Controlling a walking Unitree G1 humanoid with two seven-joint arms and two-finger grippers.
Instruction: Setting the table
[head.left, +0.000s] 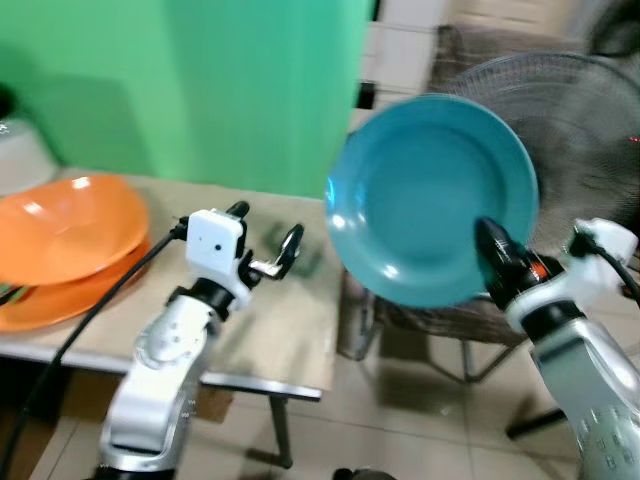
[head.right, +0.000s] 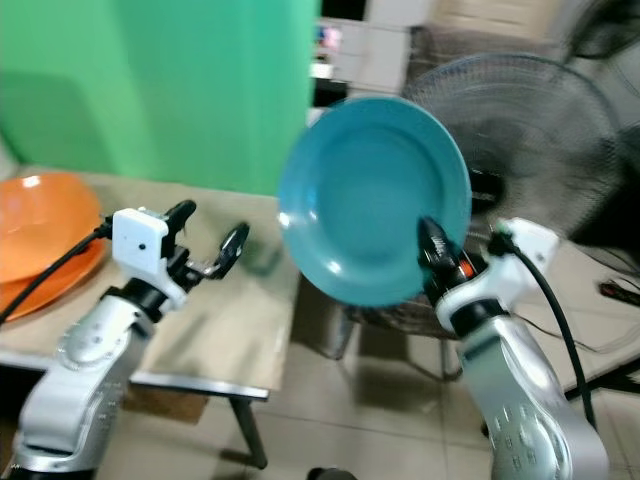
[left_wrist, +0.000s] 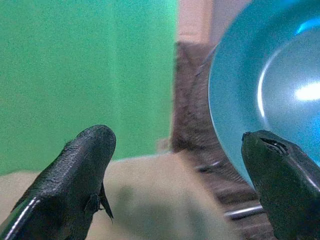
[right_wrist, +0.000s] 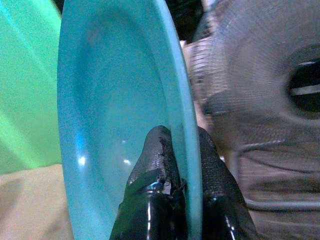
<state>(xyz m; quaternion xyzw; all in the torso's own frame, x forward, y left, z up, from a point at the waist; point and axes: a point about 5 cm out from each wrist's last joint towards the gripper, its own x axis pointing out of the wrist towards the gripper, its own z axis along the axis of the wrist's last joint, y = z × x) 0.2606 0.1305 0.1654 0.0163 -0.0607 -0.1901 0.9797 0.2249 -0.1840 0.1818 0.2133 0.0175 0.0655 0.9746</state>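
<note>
A teal plate (head.left: 432, 198) is held up on edge, off the table's right end, its face turned toward me. My right gripper (head.left: 492, 245) is shut on its lower right rim; the right wrist view shows one finger (right_wrist: 155, 155) on the face and the other behind the rim of the teal plate (right_wrist: 120, 100). My left gripper (head.left: 265, 235) hovers open above the beige table (head.left: 280, 340), nothing between its fingertips (left_wrist: 85, 155). Orange plates (head.left: 65, 235) are stacked at the table's left end.
A standing fan (head.left: 590, 130) is right behind the plate on the right. A green backdrop (head.left: 200, 80) rises behind the table. A brown woven chair (head.left: 480, 50) stands at the back. The floor below is tiled (head.left: 400, 420).
</note>
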